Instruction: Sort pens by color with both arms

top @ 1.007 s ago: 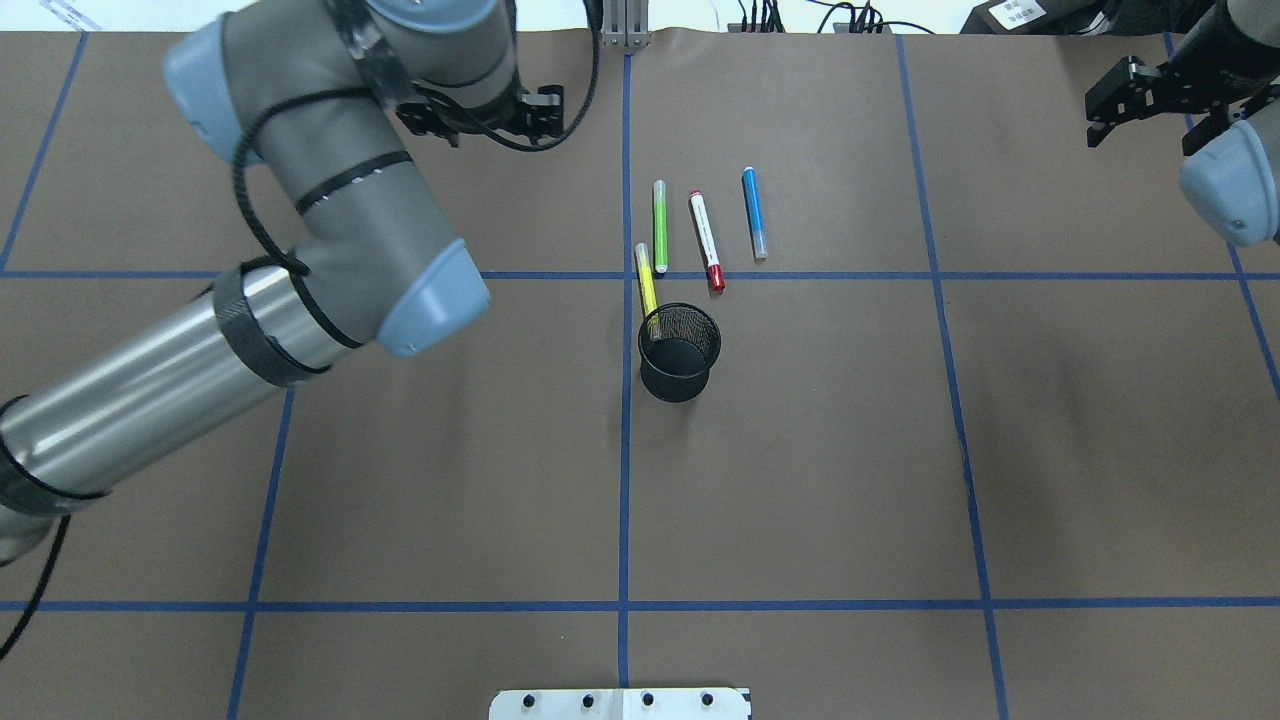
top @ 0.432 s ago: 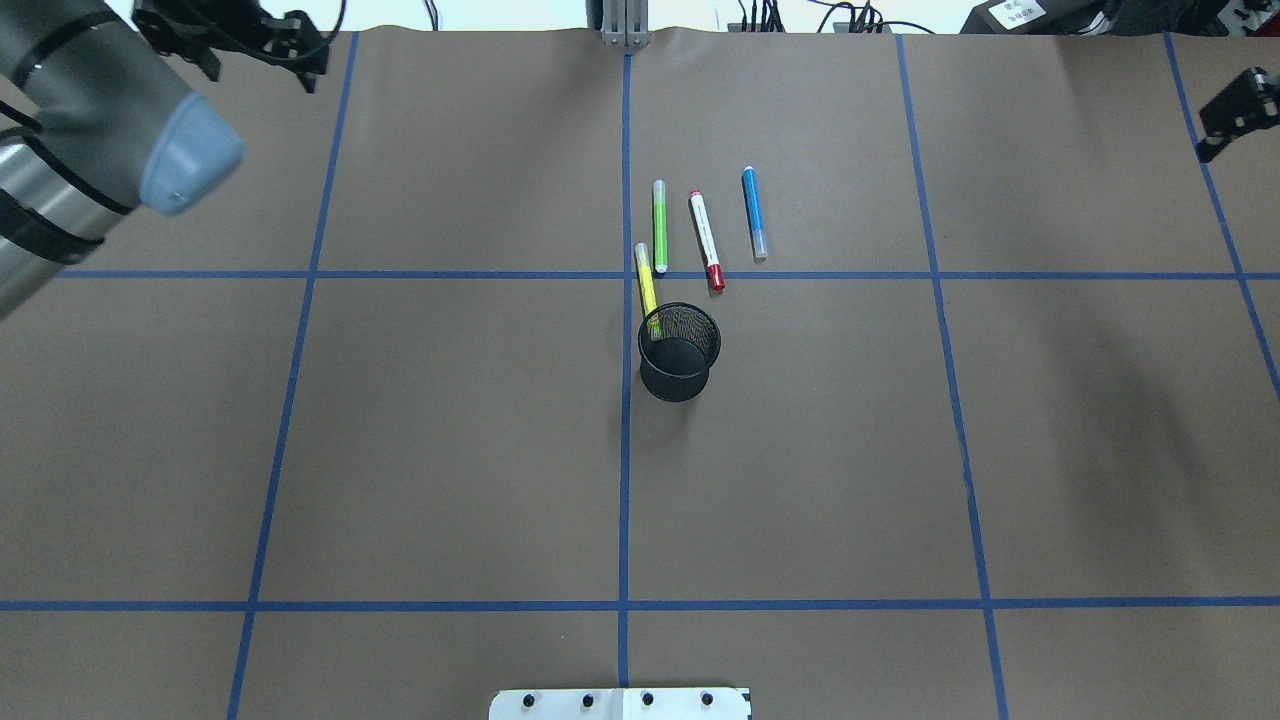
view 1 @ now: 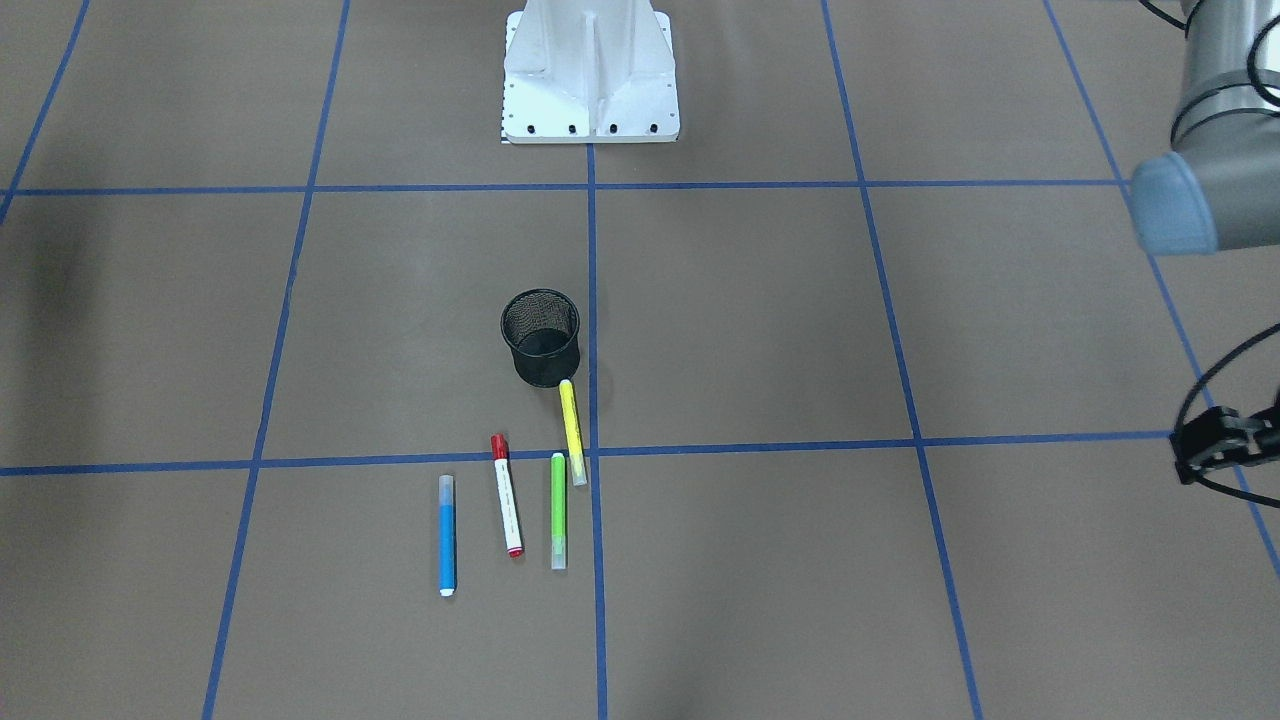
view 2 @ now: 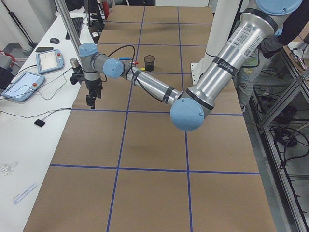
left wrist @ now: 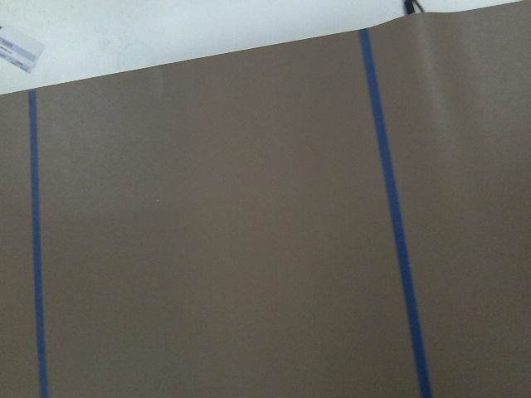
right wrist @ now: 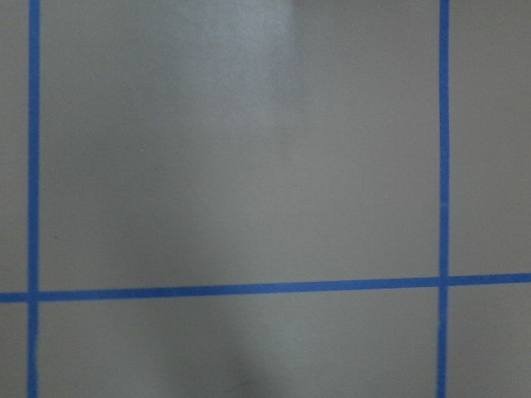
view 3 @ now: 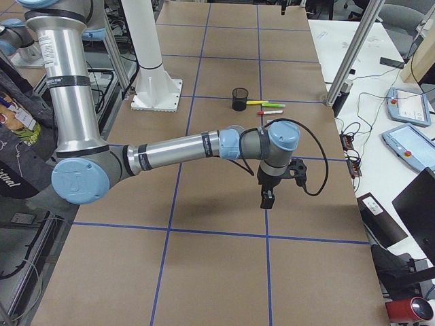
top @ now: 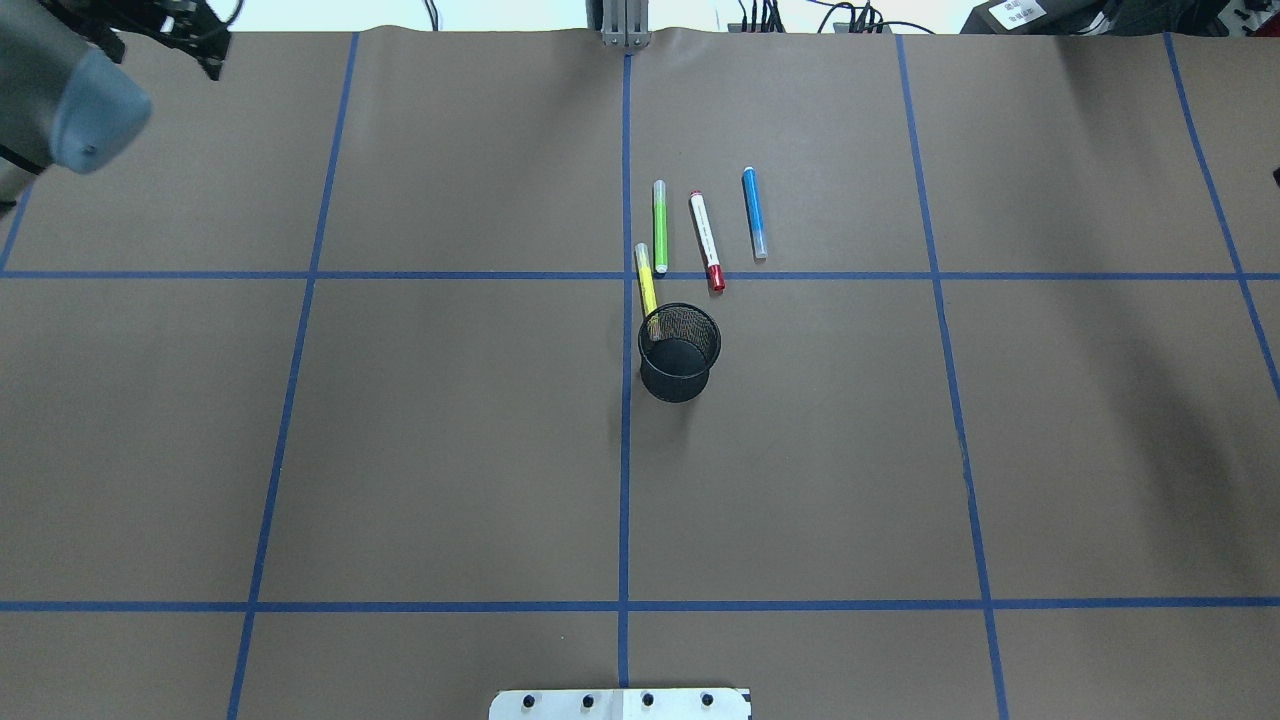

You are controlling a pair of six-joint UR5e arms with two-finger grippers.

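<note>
Four pens (view 1: 507, 505) lie flat on the brown counter (top: 400, 450) on my screens, just past the black mesh cup (top: 679, 352) at its middle. The yellow pen (top: 646, 280) has one end at the cup's foot; I cannot tell whether they touch. Beyond it, side by side and apart, lie the green pen (top: 660, 226), the red-capped pen (top: 706, 241) and the blue pen (top: 755, 212), with green toward the robot's left and blue toward its right.

The left arm (view 2: 149, 84) and right arm (view 3: 177, 146) reach out wide, well apart from the pens. The left tool (view 2: 90, 101) hangs pointing down near the counter's far left corner. The right tool (view 3: 267, 200) hangs pointing down over the counter's right end. The left tool's fingers are apart; I cannot tell whether the right tool's fingers are apart or together. Both wrist cameras show brown paper and blue tape lines, the left one also a white table edge with a label.
</note>
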